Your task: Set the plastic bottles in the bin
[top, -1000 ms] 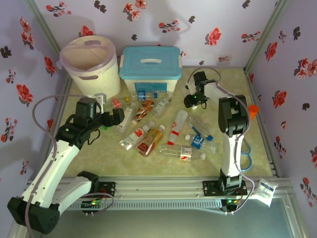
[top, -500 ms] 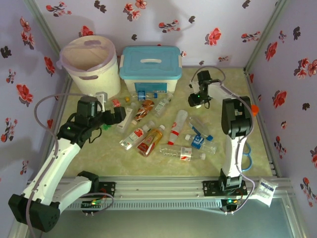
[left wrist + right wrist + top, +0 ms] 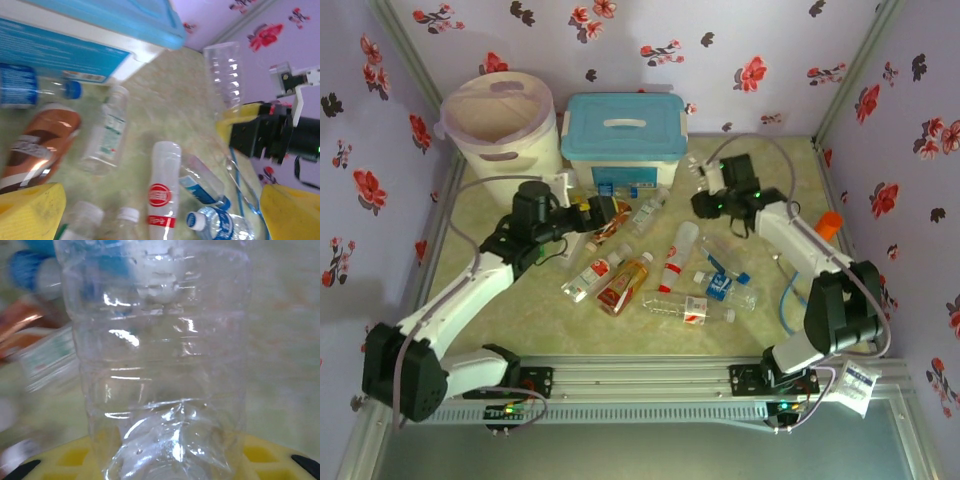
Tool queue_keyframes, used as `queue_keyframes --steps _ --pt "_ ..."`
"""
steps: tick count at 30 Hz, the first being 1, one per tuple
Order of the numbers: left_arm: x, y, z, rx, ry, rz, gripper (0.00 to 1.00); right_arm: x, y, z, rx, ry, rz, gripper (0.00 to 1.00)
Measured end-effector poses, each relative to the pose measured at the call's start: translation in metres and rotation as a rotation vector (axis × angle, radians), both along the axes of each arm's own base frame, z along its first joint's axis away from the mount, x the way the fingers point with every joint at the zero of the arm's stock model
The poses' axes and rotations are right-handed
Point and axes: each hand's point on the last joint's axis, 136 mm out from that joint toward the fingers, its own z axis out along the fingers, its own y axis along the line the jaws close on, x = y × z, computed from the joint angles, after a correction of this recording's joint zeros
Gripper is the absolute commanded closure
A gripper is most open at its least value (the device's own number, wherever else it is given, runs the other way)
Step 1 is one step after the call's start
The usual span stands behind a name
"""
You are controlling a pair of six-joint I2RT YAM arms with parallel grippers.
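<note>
Clear plastic, ribbed and crumpled at its lower end, sits between the yellow fingers (image 3: pixel 70 457) of the right gripper (image 3: pixel 705 197), which is clamped on this clear bottle (image 3: pixel 160 360). The left wrist view shows the same bottle lifted off the worktop (image 3: pixel 520 310) and tilted, over the far right part of the surface near the back wall. The left gripper (image 3: pixel 598 212) hangs with its own yellow fingers (image 3: pixel 30 212) spread wide and nothing between them, above the far side of the bottle pile, just in front of the blue-lidded box (image 3: pixel 620 125). Under it lie a brown bottle (image 3: pixel 40 145), a slim bottle with a green-and-white label (image 3: pixel 107 135) and a white bottle with a red label (image 3: pixel 162 192), with a blue-labelled bottle (image 3: pixel 202 185) just beside the white one. A blue-capped bottle (image 3: pixel 35 87) lies against the front wall of the box. The other plastic bottles (image 3: pixel 650 270) lie on their sides across the middle of the worktop, among them an amber bottle (image 3: pixel 625 283) and a red-labelled clear bottle (image 3: pixel 688 309) closest to the near edge. The bin (image 3: pixel 505 150) stands upright in the far left corner, its pale pink liner folded over the rim, just left of the box and well apart from the held bottle. An orange cup (image 3: pixel 830 222) sits at the right edge.
</note>
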Motion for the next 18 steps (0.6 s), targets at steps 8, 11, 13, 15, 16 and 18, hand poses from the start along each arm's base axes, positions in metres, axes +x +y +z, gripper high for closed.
queue_keyframes --steps 8,11,13,15,16,18 --pt "0.019 -0.055 -0.019 -0.126 0.053 -0.083 0.00 -0.062 0.079 0.000 0.195 -0.040 0.171 0.54" --pt "0.026 -0.062 -0.025 -0.160 0.072 -0.079 0.00 -0.070 0.097 0.006 0.242 -0.051 0.209 0.54" --pt "0.026 -0.067 -0.023 -0.179 0.069 -0.088 0.00 -0.073 0.105 0.010 0.266 -0.057 0.224 0.54" --pt "0.027 -0.073 -0.020 -0.195 0.065 -0.096 0.01 -0.075 0.111 0.013 0.291 -0.058 0.234 0.54" --pt "0.027 -0.075 -0.019 -0.200 0.063 -0.098 0.04 -0.076 0.113 0.015 0.300 -0.062 0.240 0.54" --pt "0.028 -0.078 -0.017 -0.208 0.061 -0.103 0.11 -0.076 0.117 0.020 0.320 -0.072 0.249 0.54"
